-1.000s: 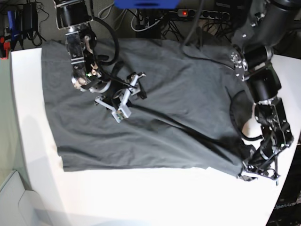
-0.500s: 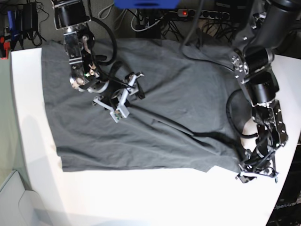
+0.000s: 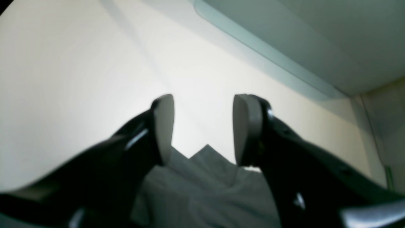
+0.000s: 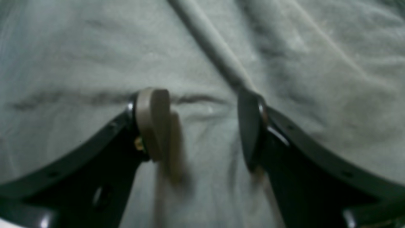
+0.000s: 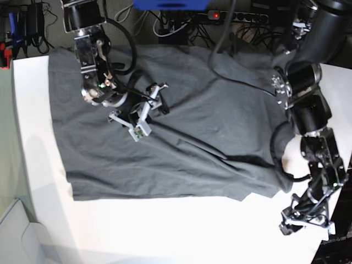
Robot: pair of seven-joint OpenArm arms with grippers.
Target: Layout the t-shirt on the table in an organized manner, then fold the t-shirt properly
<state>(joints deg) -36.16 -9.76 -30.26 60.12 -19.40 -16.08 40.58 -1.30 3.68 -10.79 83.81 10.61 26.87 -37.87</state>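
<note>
base view — t-shirt point(image 5: 181, 137) far edge hidden by arms, left gripper point(image 3: 202, 126) parted and empty, right gripper point(image 4: 202, 126) wide, empty

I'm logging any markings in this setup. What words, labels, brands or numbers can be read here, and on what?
"OpenArm", faint and cut off at the frame edge, on the dark surface at the base view's bottom right corner.
T-shirt: plain, no print.
Table: no markings.
Blue box at the top edge: no readable text.
Both wrist views: no text visible.
</note>
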